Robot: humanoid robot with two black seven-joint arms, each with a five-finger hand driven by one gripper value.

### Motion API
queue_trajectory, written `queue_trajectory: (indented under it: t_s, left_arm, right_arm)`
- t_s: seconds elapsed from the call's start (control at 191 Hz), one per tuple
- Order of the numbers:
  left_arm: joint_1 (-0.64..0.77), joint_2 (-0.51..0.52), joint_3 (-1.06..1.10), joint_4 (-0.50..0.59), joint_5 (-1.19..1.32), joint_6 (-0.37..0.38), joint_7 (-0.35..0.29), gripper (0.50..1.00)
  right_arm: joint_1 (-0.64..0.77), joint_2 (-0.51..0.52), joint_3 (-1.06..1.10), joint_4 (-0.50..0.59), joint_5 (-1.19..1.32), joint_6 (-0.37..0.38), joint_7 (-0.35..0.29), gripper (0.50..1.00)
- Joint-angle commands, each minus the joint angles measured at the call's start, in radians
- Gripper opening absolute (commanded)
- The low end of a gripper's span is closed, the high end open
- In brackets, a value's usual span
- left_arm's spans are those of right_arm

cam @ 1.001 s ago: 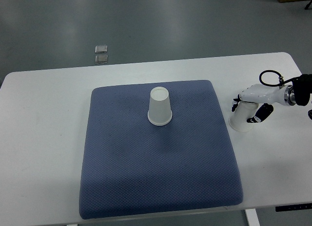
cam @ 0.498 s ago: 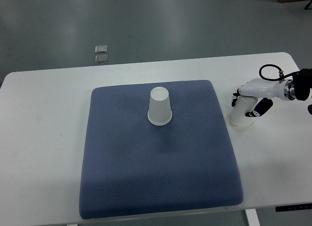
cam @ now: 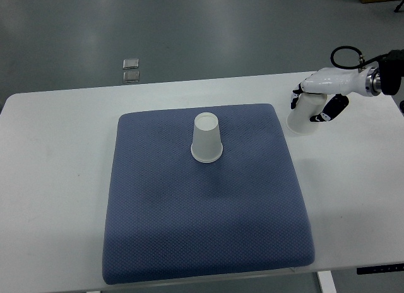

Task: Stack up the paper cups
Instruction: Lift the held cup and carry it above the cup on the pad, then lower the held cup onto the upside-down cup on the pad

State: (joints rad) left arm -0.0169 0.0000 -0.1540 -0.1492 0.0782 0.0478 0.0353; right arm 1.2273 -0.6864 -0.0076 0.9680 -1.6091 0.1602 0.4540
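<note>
- Paper cup [cam: 207, 140]: plain white, upside down, standing near the blue mat's [cam: 202, 236] far middle.
- Second white cup [cam: 302, 116]: upside down, gripped by the right hand [cam: 320, 96], beside the mat's far right corner.

Single top view, steep downward look over white table [cam: 57, 179].

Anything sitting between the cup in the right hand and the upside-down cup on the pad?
Nothing. In the top view only bare blue pad and a strip of white table separate the held cup from the inverted cup.
</note>
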Motion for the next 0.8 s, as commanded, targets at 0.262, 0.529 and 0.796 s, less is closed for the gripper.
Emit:
queue_trajectory:
  t_s: [0.262, 0.529, 0.796]
  left_arm:
    - [0.0, 0.0, -0.001, 0.0, 0.0, 0.0, 0.0, 1.0]
    - [0.0, 0.0, 0.001, 0.0, 0.0, 0.001, 0.0, 1.0]
    - [0.0, 0.0, -0.001, 0.0, 0.0, 0.001, 0.0, 1.0]
  right_arm:
    - [0.239, 0.044, -0.115, 0.1, 0.018, 0.047, 0.002, 0.65]
    - [0.322, 0.143, -0.152, 0.112, 0.06, 0.09, 0.006, 0.652]
    - [0.348, 0.246, -0.152, 0.106, 0.104, 0.094, 0.006, 0.658]
